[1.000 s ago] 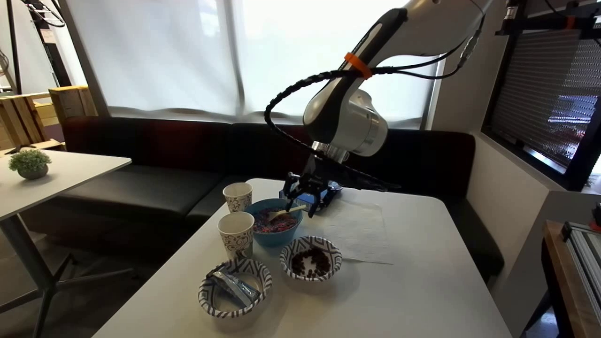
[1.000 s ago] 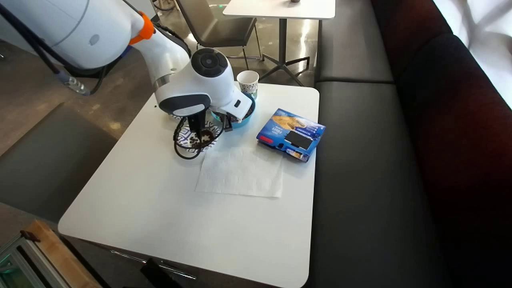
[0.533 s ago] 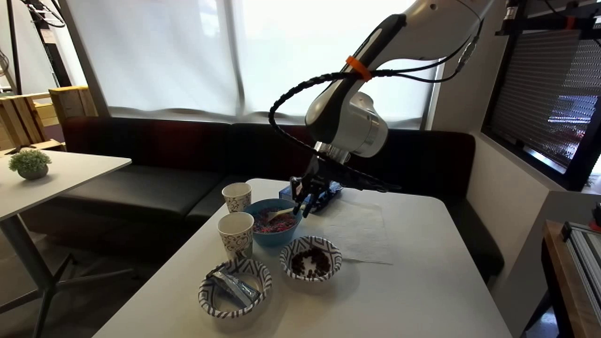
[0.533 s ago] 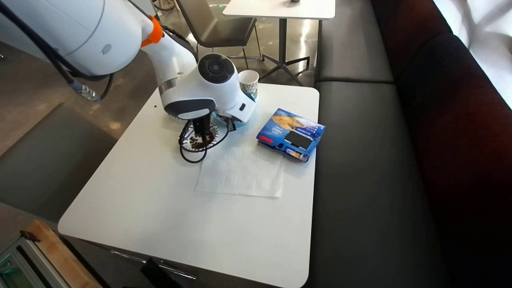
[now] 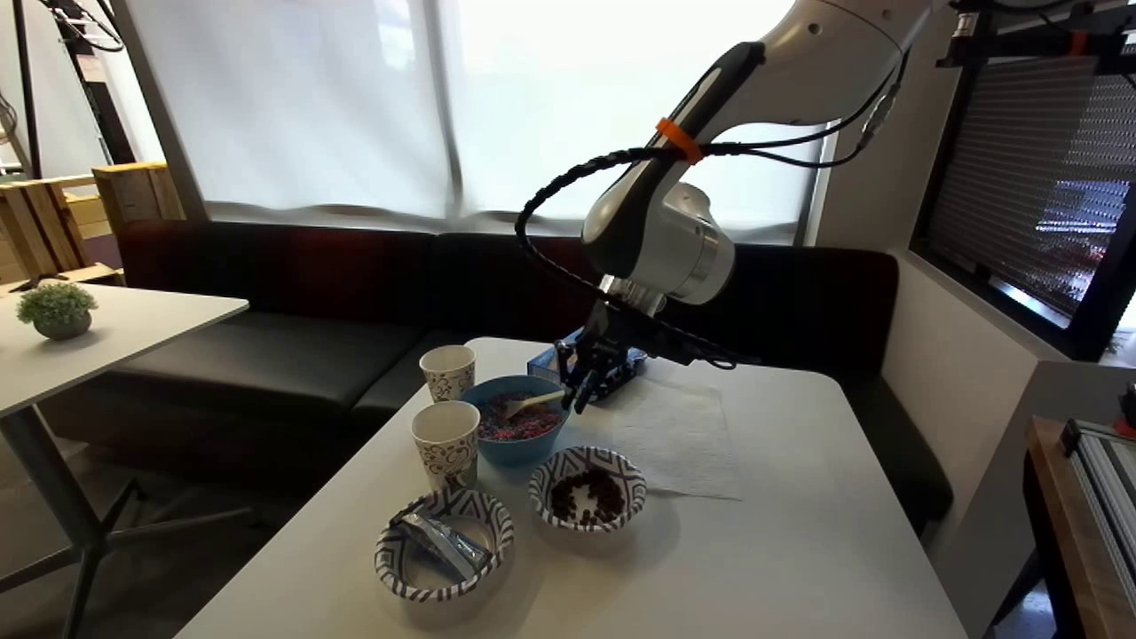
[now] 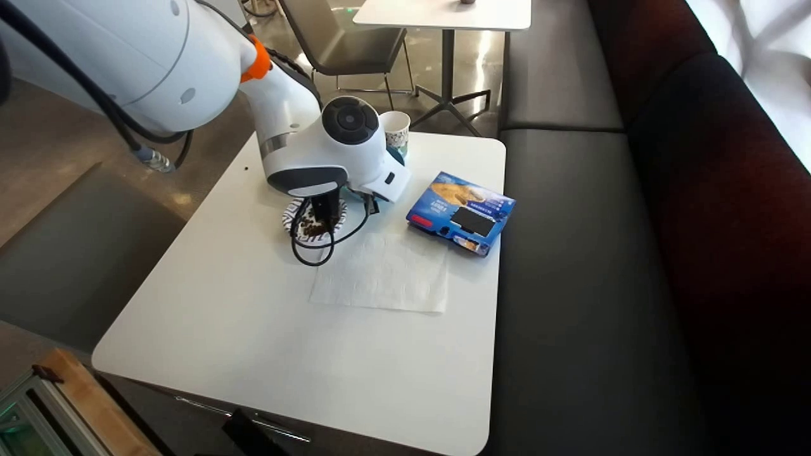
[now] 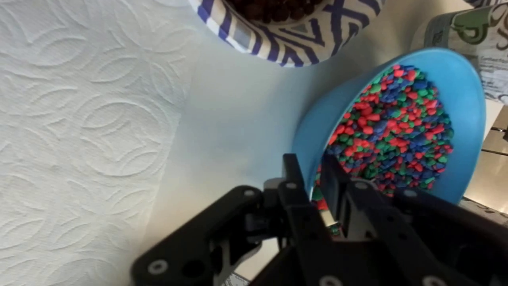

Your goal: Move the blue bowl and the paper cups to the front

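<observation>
Straddled rim of blue bowl (image 7: 462, 107) with narrowly parted gripper (image 7: 310, 171), not visibly clamped, so likely risked spilling pellets (image 7: 397, 127) from lopsided lift.

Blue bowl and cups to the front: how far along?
Done: nothing confirmable; in an exterior view the blue bowl, nearer paper cup and farther paper cup stand grouped on the table.
In progress: the bowl. In the wrist view the hand straddles its rim; whether it's gripped can't be told.
Left: probably shifting the bowl to the front, then both cups, which the hand isn't touching.
</observation>
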You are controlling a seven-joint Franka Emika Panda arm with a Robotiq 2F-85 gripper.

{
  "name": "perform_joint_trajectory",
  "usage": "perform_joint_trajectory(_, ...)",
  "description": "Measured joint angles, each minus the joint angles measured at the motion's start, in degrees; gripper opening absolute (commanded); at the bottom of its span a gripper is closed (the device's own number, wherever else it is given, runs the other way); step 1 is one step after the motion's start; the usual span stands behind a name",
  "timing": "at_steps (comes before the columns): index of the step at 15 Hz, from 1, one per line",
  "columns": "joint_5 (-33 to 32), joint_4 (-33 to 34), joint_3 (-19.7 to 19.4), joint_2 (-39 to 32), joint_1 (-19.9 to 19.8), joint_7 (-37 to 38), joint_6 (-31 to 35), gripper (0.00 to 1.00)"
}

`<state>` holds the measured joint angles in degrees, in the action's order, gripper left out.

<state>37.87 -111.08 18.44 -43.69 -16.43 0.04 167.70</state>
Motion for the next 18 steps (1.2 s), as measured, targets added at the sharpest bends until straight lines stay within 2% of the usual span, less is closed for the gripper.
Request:
perform_joint_trajectory(3,0.0,0.2,1.3,-0.8,-1.1,-1.2,1.6,0.16)
perform_joint_trajectory(4,0.0,0.2,1.9,-1.2,-1.5,-1.5,2.2,0.23)
perform_joint_trajectory(5,0.0,0.2,2.5,-1.5,-2.1,-1.9,2.7,0.22)
perform_joint_trajectory(6,0.0,0.2,3.1,-1.8,-2.6,-2.3,3.3,0.09)
perform_joint_trajectory(9,0.0,0.2,5.1,-2.7,-4.4,-3.6,4.6,0.0)
perform_joint_trajectory(18,0.0,-2.4,9.3,-3.2,-7.8,-4.1,9.4,0.01)
